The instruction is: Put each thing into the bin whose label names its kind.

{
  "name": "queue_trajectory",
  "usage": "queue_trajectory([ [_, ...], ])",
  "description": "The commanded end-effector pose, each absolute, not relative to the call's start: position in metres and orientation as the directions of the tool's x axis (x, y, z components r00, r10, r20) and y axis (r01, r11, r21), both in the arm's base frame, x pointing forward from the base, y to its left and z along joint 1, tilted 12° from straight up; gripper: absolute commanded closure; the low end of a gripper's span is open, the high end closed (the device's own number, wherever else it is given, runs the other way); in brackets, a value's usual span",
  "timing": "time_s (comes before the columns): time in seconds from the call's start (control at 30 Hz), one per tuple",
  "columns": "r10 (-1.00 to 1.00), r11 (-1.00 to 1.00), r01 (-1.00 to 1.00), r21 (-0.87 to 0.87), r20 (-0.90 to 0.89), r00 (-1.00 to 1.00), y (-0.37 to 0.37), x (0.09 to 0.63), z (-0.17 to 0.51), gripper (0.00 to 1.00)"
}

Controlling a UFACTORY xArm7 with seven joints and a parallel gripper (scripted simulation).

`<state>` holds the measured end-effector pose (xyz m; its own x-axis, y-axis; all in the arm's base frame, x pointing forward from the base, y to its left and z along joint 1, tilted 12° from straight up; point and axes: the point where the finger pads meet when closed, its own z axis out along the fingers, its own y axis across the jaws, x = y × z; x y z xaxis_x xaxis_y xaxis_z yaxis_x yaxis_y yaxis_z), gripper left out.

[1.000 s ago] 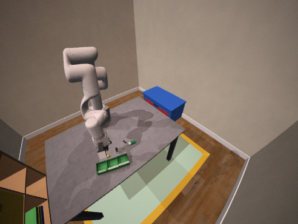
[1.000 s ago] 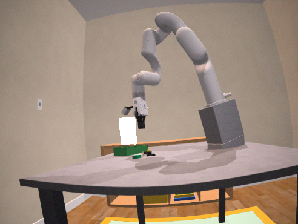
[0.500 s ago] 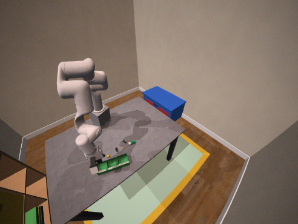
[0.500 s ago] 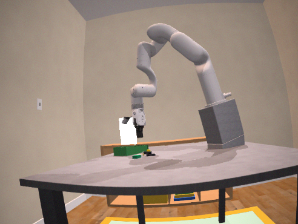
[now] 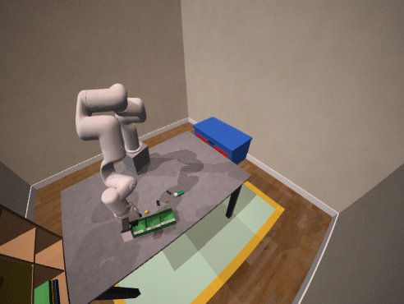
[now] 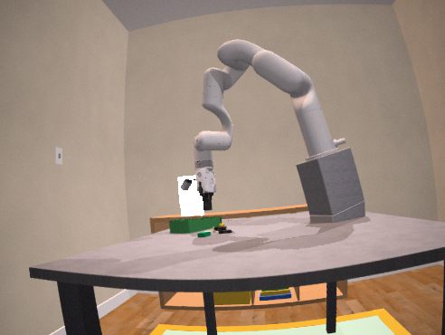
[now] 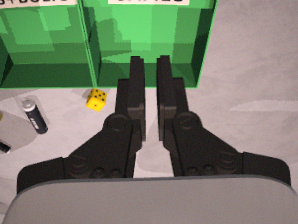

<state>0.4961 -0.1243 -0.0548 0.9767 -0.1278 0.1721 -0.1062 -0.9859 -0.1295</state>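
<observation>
Labels on the green bins are cut off by the wrist picture's top edge; in the top view, their lettering is too small to read.

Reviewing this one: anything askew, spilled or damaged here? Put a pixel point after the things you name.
Nothing stands out. The green bins [image 5: 140,234] [image 6: 179,226] [image 7: 198,84] stand flat on the table, and the yellow die [image 5: 146,212] [image 7: 96,100] and battery [image 5: 158,204] [image 7: 35,116] lie outside them, simply unsorted. I see no damage.

Grey table: joined green bins, yellow die just beside, dark cylinder lying near
</observation>
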Motion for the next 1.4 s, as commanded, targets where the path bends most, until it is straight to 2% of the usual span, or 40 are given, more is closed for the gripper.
queue_trajectory([
  [0.0,-0.129,-0.986,-0.107,-0.129,0.175,0.976,-0.124,0.5,-0.067,0.93],
  [0.57,-0.129,-0.986,-0.107,-0.129,0.175,0.976,-0.12,0.507,-0.106,0.93],
  [1.37,-0.129,-0.986,-0.107,-0.129,0.175,0.976,-0.119,0.507,-0.107,0.93],
])
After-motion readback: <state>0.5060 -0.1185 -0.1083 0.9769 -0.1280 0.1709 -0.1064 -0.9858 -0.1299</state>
